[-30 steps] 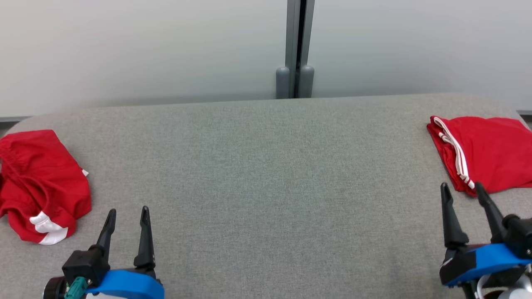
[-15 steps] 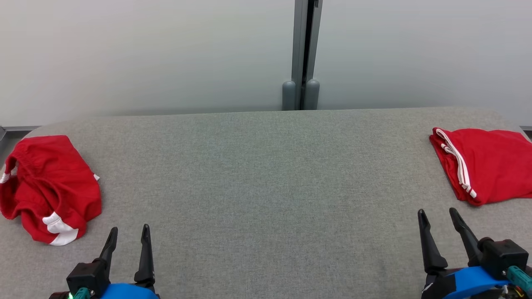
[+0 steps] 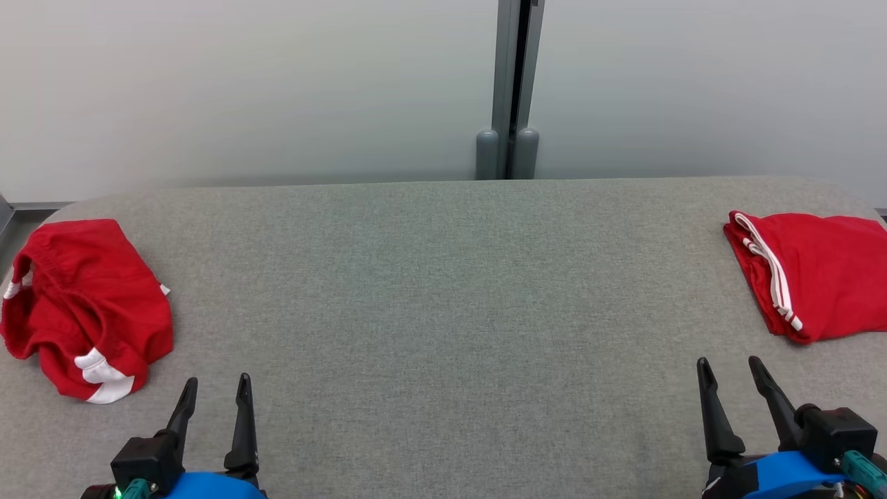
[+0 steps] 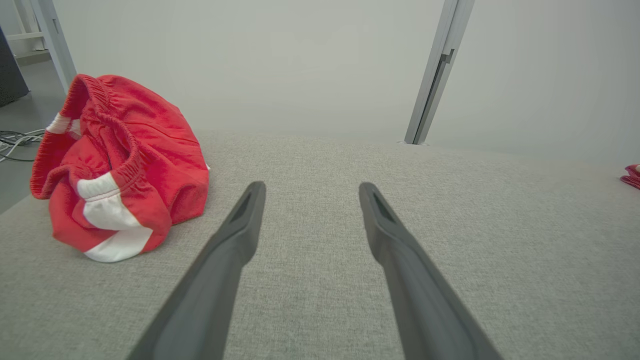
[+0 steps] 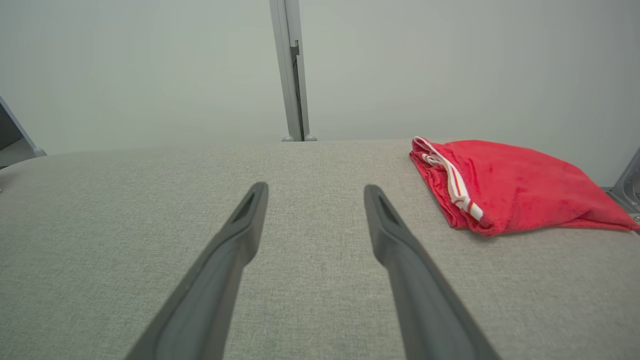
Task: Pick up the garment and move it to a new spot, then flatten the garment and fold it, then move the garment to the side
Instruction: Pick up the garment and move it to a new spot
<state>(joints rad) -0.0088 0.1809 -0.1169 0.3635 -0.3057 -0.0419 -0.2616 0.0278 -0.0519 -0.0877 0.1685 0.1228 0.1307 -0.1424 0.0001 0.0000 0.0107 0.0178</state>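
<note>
A crumpled red cloth garment with an elastic waistband and white patches [image 3: 86, 305] lies in a loose heap at the 9 o'clock edge of the desk. Its waistband is gathered and curls open toward the top, and one white patch shows at its near, 6 o'clock corner. In the left wrist view the same heap [image 4: 125, 165] stands bunched at 10 o'clock from the fingers, its folds puffed up off the surface. Across the desk, at 3 o'clock, a folded red cloth garment with thin white stripes along one edge [image 3: 824, 277] lies flat, the striped edge facing 9 o'clock. The right wrist view shows it [image 5: 515, 185] at 2 o'clock, low and smooth.

The left hand [image 3: 216, 380] sits at 7 o'clock, its two dark fingers spread and holding nothing, near the crumpled heap but apart from it. The right hand [image 3: 727, 361] sits at 5 o'clock, fingers likewise spread and bare, just short of the folded garment.

The long grey fabric-covered desk with rounded corners [image 3: 443, 291] is bare between the two garments. Behind it runs a pale frosted wall panel [image 3: 242, 83], split at 12 o'clock by an upright grey metal post [image 3: 513, 83]. In the left wrist view, thin cables [image 4: 12, 142] lie on the floor at 9 o'clock.
</note>
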